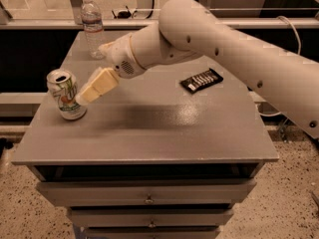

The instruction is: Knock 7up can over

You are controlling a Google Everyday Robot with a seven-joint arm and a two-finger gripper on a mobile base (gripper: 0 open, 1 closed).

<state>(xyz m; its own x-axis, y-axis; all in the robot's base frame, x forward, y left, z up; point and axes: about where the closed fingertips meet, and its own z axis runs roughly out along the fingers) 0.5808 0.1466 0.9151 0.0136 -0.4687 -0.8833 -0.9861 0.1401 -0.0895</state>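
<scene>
The 7up can is upright, folks, standing near the left edge of the surface, silver top facing up with the opening showing. It has not tipped, so the job itself is not yet done.

The hand is right there, though. It slants down from the upper right, and its tip sits at the can's right side, about mid-height. From this angle the tip looks to be touching the can or just beside it, and I can't call which. The hand is open, though it reads as one pale wedge here. It holds nothing that I can see.

Behind it, the big white arm reaches in from the right, across the back half of the surface. So the approach is still going on, and what's left, by my reading, is to bring the open fingers around the can and close them, then tip the can over. With the can this close to the edge, a hard push might send it off the surface altogether.

Further out, the clear water bottle stands at the back left, well apart from the action. A dark snack packet lies flat towards the right. Drawers sit below the front edge.
</scene>
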